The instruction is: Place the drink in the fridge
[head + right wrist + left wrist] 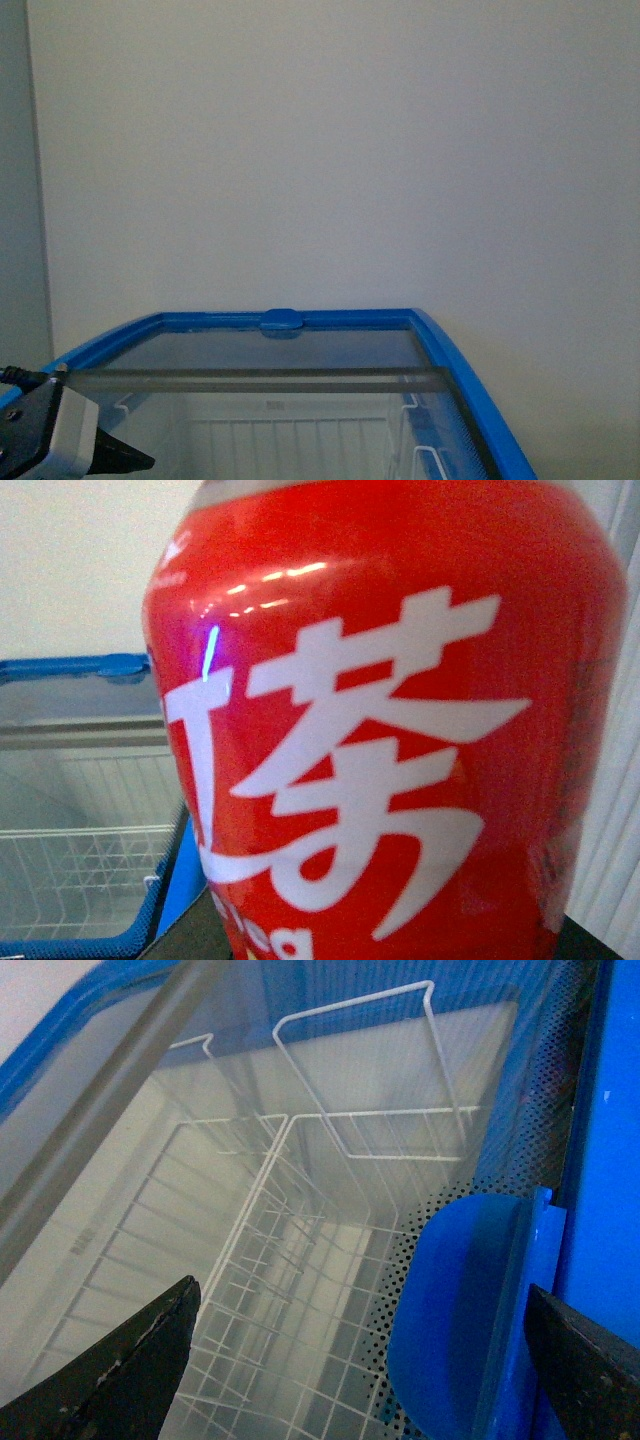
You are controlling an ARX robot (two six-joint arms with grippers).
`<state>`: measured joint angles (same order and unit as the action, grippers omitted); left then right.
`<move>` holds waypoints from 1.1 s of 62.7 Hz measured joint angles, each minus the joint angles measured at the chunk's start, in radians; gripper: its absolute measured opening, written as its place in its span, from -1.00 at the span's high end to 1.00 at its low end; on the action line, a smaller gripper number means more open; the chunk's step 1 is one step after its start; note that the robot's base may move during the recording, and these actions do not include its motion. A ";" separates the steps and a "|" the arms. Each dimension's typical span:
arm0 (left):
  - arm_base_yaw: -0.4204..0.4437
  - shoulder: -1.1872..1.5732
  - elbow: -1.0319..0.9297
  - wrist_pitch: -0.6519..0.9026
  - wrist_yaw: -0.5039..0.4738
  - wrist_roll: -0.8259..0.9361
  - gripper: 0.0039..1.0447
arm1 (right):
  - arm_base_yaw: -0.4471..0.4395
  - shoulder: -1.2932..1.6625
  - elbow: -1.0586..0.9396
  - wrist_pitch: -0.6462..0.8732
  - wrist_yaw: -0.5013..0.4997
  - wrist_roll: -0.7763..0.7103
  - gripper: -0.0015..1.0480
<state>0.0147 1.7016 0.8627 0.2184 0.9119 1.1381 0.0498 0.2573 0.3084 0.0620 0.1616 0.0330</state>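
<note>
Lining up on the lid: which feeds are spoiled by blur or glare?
Front view: soft and hazy, though the fridge rim reads. Left wrist view: sharpest; blue handle crisp, wire baskets clear through tinted glass, left pincer dark. Right wrist view: red can fills the frame, blurred, glare streaks near its top.

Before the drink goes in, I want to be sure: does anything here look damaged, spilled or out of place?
Nothing stands out. The glass of the fridge looks whole, the wire baskets inside sit straight with no spill, and the can shows no dent. The left gripper is open at the lid handle.
</note>
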 joint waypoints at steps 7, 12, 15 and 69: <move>-0.014 0.038 0.057 -0.062 -0.018 0.019 -0.85 | 0.000 0.000 0.000 0.000 0.000 0.000 0.31; -0.021 0.063 0.092 -0.069 -0.026 0.022 -0.85 | 0.000 0.000 0.000 0.000 0.000 0.000 0.31; -0.025 0.077 0.115 -0.071 -0.031 0.024 -0.85 | 0.000 0.000 0.000 0.000 0.000 0.000 0.31; -0.121 0.378 0.636 -0.074 -0.165 0.023 -0.85 | 0.000 0.000 0.000 0.000 0.000 0.000 0.31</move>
<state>-0.1066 2.0796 1.4990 0.1440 0.7471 1.1606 0.0498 0.2573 0.3084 0.0620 0.1616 0.0330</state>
